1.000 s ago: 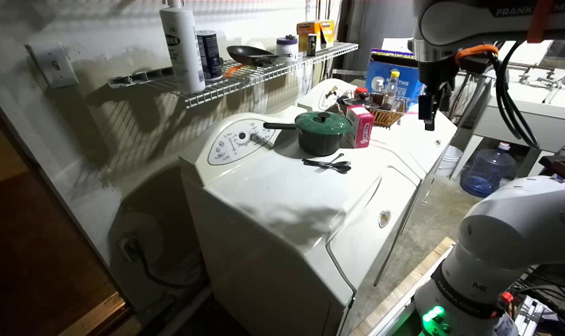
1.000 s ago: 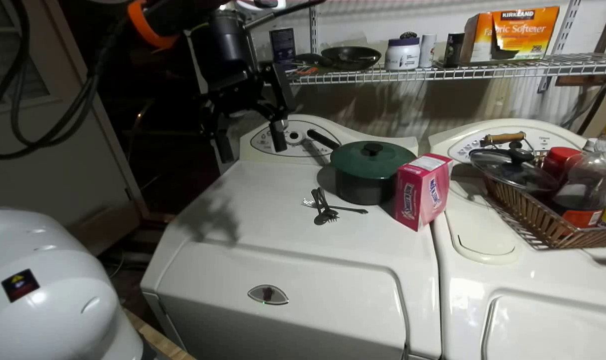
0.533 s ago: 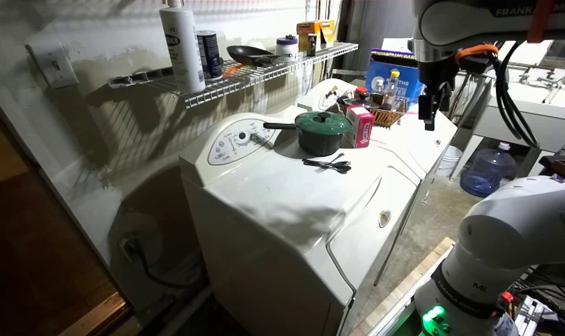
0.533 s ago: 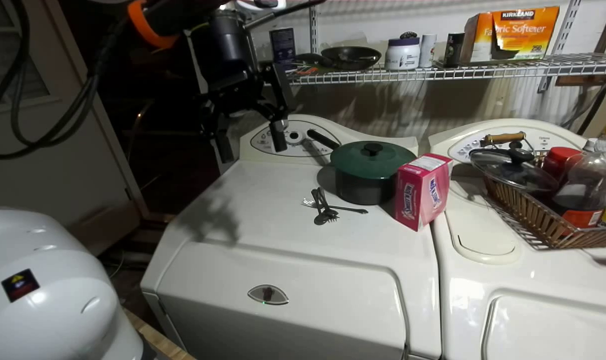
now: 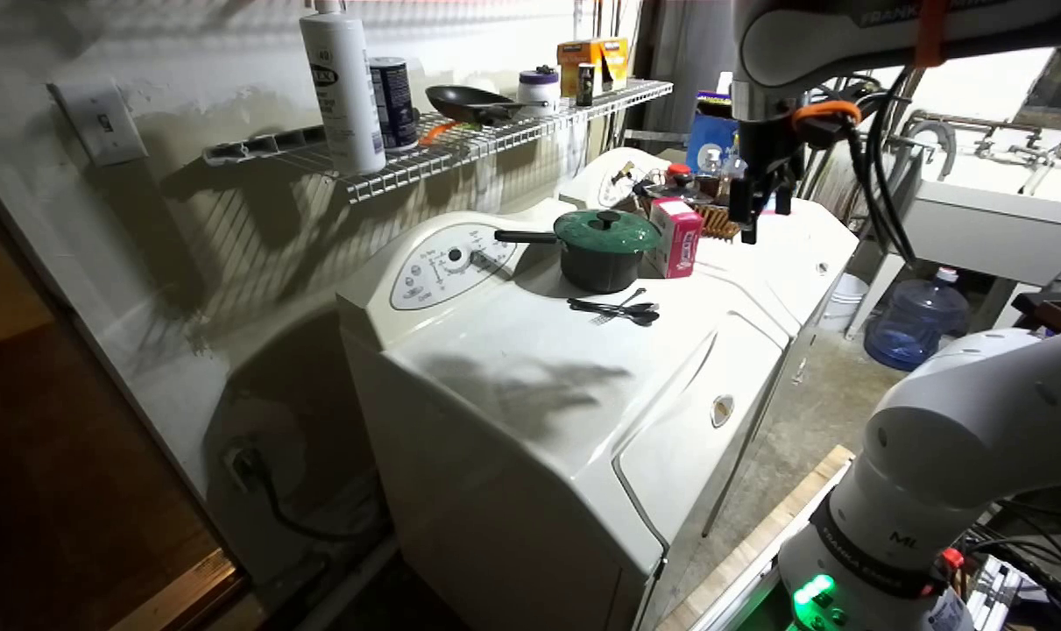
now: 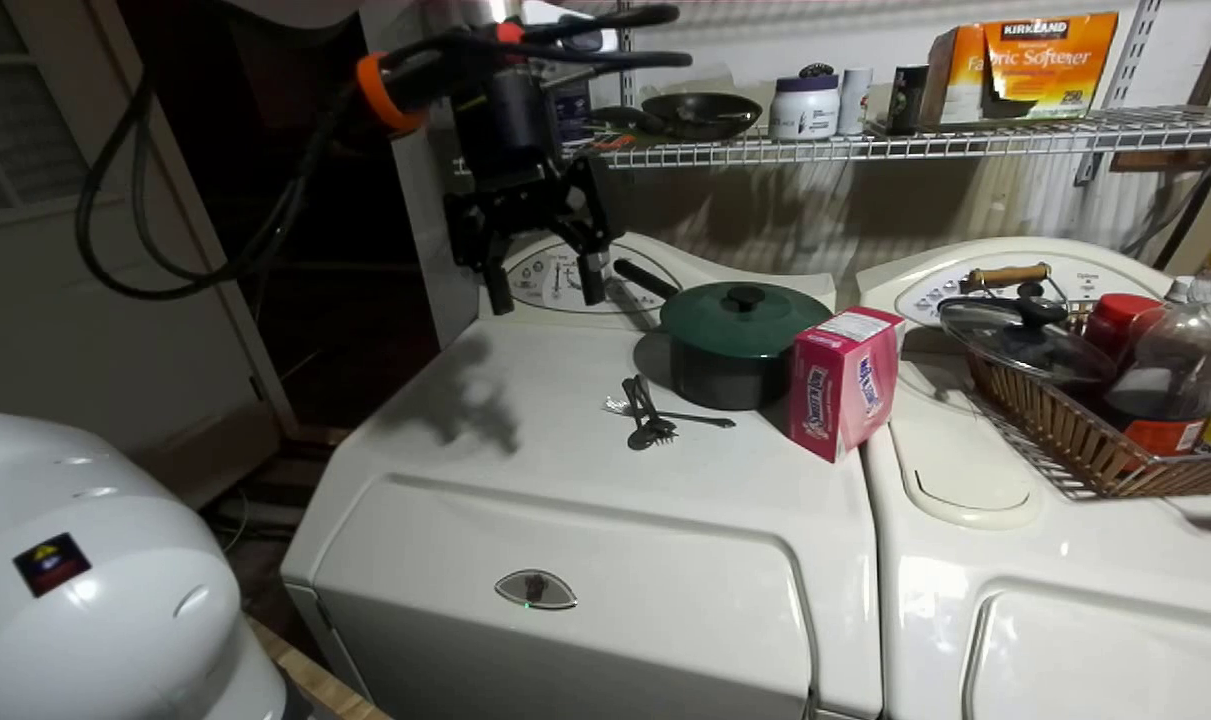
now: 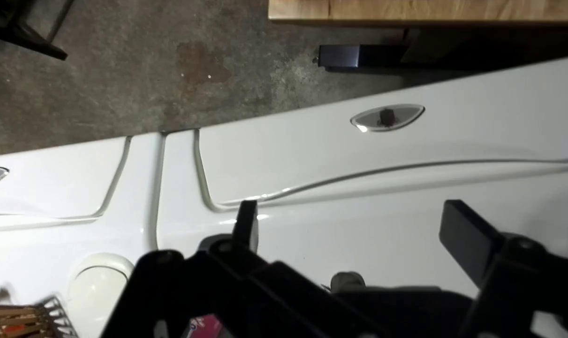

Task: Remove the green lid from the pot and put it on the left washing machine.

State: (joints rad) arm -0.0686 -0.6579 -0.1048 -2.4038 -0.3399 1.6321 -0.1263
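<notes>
The dark green lid (image 5: 583,230) with its dark knob sits on the dark pot (image 5: 600,270); the lid (image 6: 715,320) and the pot (image 6: 725,376) show in both exterior views. The pot stands at the back of the left washing machine (image 6: 565,500), its handle towards the control panel. My gripper (image 6: 547,292) is open and empty, in the air above that machine and apart from the lid. In the wrist view the gripper's fingers stand wide apart (image 7: 352,213) over the white top (image 7: 335,234). Lid and pot are hidden there.
A pink box (image 6: 840,385) stands right beside the pot. Dark plastic utensils (image 6: 650,420) lie in front of it. A wicker basket (image 6: 1065,430) with bottles and a glass lid is on the second machine. A wire shelf (image 6: 925,147) with bottles and a pan hangs above.
The arm has swung over the machine: my gripper moved left in an exterior view and right and farther back in an exterior view. It stayed open. Lid, pot and box have not moved.
</notes>
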